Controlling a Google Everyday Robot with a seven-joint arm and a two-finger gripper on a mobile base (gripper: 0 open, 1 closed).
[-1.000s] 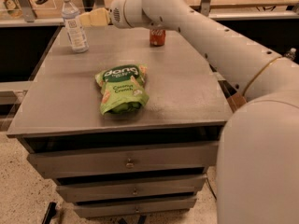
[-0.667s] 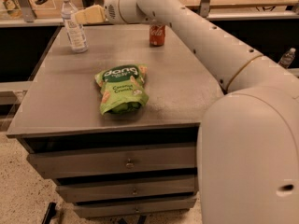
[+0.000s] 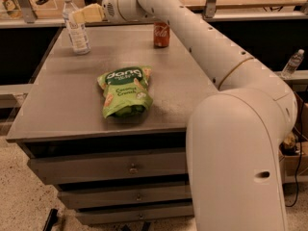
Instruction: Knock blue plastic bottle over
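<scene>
The blue plastic bottle (image 3: 78, 30), clear with a white cap and a pale label, stands upright at the far left corner of the grey table (image 3: 62, 105). My gripper (image 3: 85, 14) reaches in from the right at the end of the long white arm (image 3: 202, 37). It sits level with the bottle's upper part, and its pale yellow tip is against the bottle's shoulder or just in front of it. I cannot tell if it touches.
A red Coca-Cola can (image 3: 161, 34) stands at the far right of the table, under the arm. A green snack bag (image 3: 126, 91) lies in the middle. Another clear bottle (image 3: 292, 64) stands off the table at right. Drawers (image 3: 130, 168) are below the top.
The gripper has moved a little left, up to the bottle's upper part. The bottle still stands upright in the same place.
</scene>
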